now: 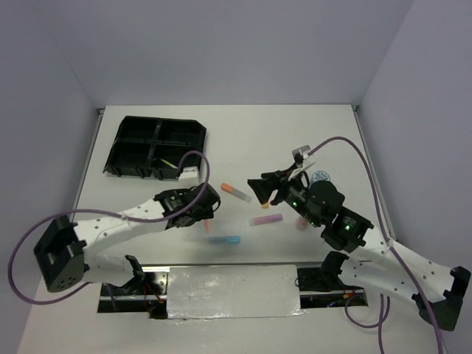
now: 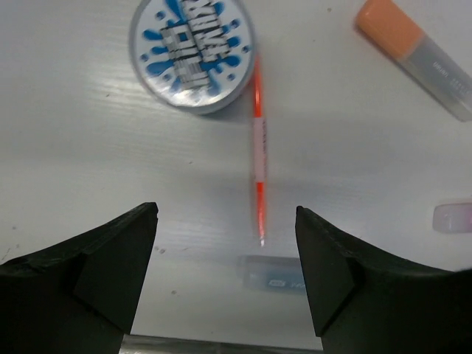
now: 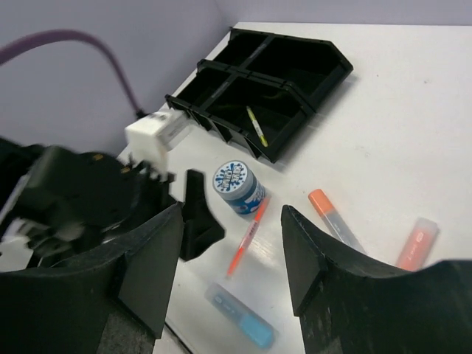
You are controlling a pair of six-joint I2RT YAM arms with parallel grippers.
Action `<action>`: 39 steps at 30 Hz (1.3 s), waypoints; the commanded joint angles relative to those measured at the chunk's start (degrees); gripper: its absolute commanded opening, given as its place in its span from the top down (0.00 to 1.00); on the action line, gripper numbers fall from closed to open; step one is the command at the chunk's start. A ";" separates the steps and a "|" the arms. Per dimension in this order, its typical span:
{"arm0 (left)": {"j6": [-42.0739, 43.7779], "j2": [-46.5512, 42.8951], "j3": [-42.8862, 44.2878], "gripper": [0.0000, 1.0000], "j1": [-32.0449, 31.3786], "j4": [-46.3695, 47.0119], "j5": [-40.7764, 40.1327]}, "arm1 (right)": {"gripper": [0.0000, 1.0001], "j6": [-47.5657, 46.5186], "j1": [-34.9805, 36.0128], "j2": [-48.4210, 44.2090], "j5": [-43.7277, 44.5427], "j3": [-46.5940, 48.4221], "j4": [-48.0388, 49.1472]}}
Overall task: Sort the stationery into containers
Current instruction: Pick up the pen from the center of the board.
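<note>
My left pincer (image 2: 225, 221) gapes wide, empty, above orange pen (image 2: 258, 147) beside tape roll (image 2: 192, 51); right pincer (image 3: 232, 221) open, empty too.

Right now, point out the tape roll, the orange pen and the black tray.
tape roll (image 2: 192, 55), left wrist view, centre of printed top.
orange pen (image 2: 258, 144), left wrist view, pale middle band.
black tray (image 3: 302, 60), right wrist view, bare compartment floor.
</note>
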 commanded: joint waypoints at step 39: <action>0.33 25.68 0.58 0.77 3.18 19.39 10.88 | 0.33 0.22 0.18 -9.98 -1.92 -4.26 -7.41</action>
